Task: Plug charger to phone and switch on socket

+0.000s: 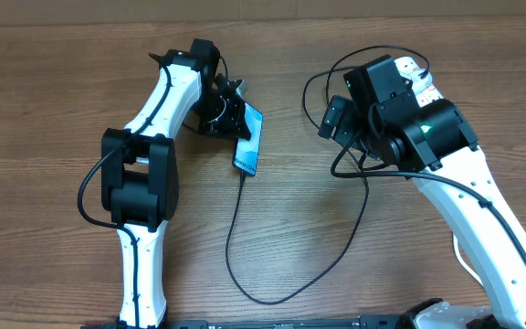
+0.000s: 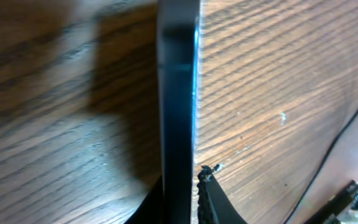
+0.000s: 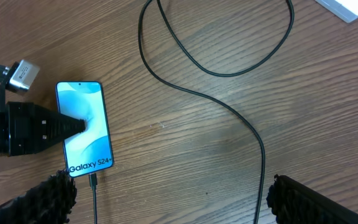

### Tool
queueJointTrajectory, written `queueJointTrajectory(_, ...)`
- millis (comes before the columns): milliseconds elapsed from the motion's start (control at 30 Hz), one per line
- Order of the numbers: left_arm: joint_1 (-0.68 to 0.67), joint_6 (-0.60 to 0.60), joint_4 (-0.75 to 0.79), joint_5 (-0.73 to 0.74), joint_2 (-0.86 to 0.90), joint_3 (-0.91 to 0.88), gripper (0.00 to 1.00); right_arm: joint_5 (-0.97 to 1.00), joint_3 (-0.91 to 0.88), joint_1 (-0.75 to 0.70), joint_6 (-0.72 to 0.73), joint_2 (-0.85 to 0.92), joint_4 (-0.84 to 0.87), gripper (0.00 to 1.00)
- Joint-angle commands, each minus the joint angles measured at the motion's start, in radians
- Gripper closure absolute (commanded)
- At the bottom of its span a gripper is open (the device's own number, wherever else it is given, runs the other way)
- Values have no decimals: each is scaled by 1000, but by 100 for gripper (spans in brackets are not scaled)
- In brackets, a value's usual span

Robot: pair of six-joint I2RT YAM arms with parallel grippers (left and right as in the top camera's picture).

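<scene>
Left wrist view: phone edge-on within left gripper, seemingly pinched.

The phone is held up off the table left of centre, sitting between the 2 fingers of the left gripper. The charger is running from the phone's near end, looping back, then right and forward toward the socket, which is lying far right, partly under the right arm.

soft even light; left wrist view blurred, the phone casting a dark shadow leftward.
</scene>
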Motion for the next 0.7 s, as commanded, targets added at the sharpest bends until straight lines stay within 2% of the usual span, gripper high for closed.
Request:
queueJointTrajectory(0, 2, -26, 0, -39, -6, 9, 85, 14, -6, -4, 4, 2, 5, 0)
queueJointTrajectory(267, 2, -26, -5, -95, -6, 9, 73, 14, -6, -4, 4, 2, 4, 0)
queueJointTrajectory(500, 2, -26, -23, -177, -5, 9, 71, 14, -6, -4, 4, 2, -6, 0)
queueJointTrajectory(600, 2, -26, -30, -237, -6, 9, 66, 13, -6, -4, 4, 2, -13, 0)
queueJointTrajectory(667, 2, -26, -37, -256, -5, 9, 58, 14, -6, -4, 4, 2, -24, 0)
